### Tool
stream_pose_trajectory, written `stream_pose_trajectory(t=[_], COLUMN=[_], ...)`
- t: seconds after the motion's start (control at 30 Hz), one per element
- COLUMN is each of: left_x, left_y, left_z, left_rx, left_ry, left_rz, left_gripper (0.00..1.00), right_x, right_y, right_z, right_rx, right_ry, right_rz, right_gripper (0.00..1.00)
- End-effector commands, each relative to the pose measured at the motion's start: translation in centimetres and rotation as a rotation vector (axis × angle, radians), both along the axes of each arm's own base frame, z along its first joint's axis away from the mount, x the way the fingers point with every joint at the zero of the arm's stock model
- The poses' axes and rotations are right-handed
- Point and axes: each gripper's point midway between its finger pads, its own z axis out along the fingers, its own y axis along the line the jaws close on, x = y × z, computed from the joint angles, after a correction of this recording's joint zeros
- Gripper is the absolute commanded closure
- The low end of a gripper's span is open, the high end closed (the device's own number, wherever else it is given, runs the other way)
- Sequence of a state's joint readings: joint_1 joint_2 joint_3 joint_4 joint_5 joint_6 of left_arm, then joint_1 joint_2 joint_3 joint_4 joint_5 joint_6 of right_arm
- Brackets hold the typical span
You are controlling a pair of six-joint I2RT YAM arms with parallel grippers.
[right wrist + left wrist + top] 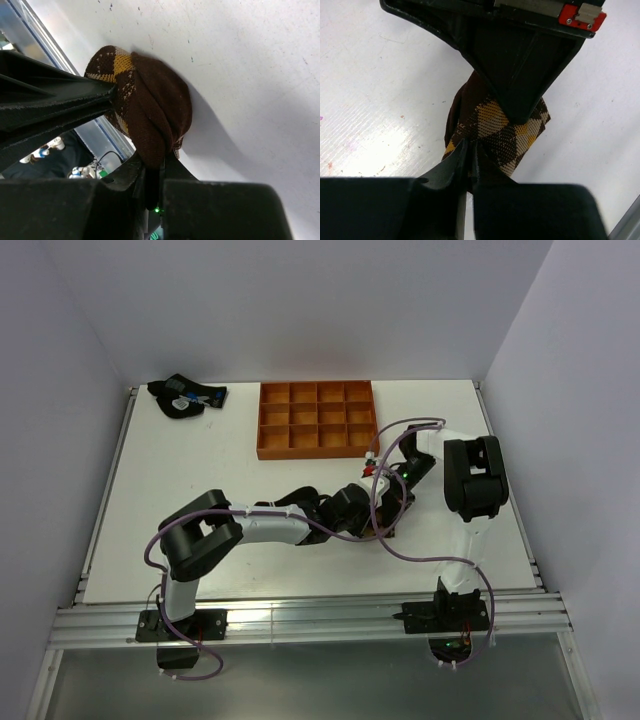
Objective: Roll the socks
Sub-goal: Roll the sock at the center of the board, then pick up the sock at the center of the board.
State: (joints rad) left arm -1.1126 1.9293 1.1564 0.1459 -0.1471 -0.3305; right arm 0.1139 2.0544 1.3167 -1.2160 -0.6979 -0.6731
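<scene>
Socks nearly rolled, by the look of it: the argyle sock [495,125] sits bunched into a tight ball on the table [200,460], between the two arms. Left gripper [470,151] pinches its patterned edge, jaws closed on fabric; right gripper [155,166] clamps the brown cuff. The right wrist view shows that cuff wrapped over the bundle (overhead, the arms hide it). Black ankle sock lies apart, left of the orange tray. Letting go remains, I'd judge.
</scene>
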Motion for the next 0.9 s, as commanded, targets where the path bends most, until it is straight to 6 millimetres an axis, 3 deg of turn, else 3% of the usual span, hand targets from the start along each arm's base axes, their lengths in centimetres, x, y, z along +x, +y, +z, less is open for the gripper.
stream_pose_trajectory(t=[0.0,0.23,0.33,0.43,0.57,0.67,0.87], left_x=[-1.2,0.1,-0.1,-0.7,-1.8,-2.6,-2.6], left_y=[1.0,1.5,2.4,3.3,4.5,4.4,2.4], left_z=[-1.5,5.4,6.8,6.7,4.8,3.7,4.2], left_rx=[0.062,-0.177,-0.296,-0.383,-0.496,-0.549,-0.686], left_ry=[0.065,0.171,0.267,0.375,0.521,0.576,0.609], left_rz=[0.025,0.29,0.412,0.531,0.689,0.759,0.774], left_gripper=[0.85,0.6,0.52,0.5,0.49,0.48,0.42], right_x=[0.5,0.7,0.8,1.0,1.2,1.4,1.3], right_y=[0.5,0.9,1.1,1.1,1.0,1.1,1.2], right_z=[-1.0,-1.0,-1.1,-1.4,-1.7,-1.6,-1.5], right_rx=[0.021,0.026,0.023,0.015,0.005,0.008,0.014], right_ry=[-0.044,-0.065,-0.072,-0.081,-0.098,-0.106,-0.103], right_rz=[0.0,-0.045,-0.06,-0.082,-0.094,-0.103,-0.109], right_gripper=[1.0,1.0,1.0,1.0,1.0,1.0,1.0])
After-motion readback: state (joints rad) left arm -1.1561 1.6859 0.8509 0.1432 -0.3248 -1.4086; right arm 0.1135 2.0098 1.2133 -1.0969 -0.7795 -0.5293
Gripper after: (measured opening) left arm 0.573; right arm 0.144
